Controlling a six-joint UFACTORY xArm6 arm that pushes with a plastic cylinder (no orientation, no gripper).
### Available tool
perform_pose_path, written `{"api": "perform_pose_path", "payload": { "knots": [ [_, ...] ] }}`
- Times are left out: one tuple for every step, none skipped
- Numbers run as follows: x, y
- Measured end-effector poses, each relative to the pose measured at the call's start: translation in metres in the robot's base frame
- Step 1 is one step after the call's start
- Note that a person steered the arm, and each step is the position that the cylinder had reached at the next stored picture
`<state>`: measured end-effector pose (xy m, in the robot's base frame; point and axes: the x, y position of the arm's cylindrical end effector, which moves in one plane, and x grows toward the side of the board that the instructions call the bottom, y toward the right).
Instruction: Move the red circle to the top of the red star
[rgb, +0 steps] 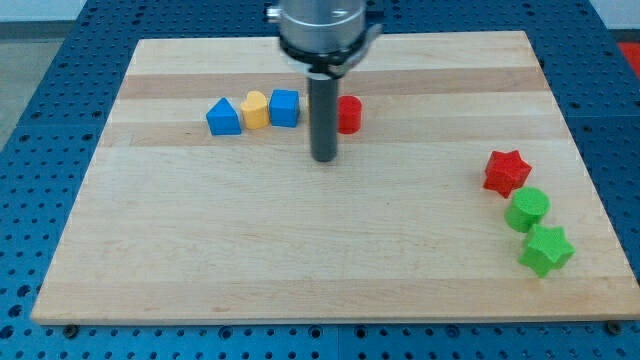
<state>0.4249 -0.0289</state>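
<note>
On the wooden board (200, 250), my tip (324, 158) sits just left of the red circle (349, 114), far from the red star (506, 171).

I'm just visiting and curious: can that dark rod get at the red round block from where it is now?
Probably yes. My tip sits just to the view's left of the red circle, slightly lower, with nothing between them. The blue cube stands on the rod's other side, out of the way.

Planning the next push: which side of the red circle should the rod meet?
Contact the red circle on its upper-left wall, probably, since the red star lies toward the view's lower right. My tip sits at its lower left now; the rod hides that edge.
</note>
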Motion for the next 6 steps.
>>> {"api": "perform_pose_path", "payload": {
  "knots": [
    [-0.008, -0.027],
    [-0.032, -0.029],
    [-0.053, -0.025],
    [-0.058, -0.007],
    [-0.065, 0.008],
    [-0.082, 0.028]
  ]
}}
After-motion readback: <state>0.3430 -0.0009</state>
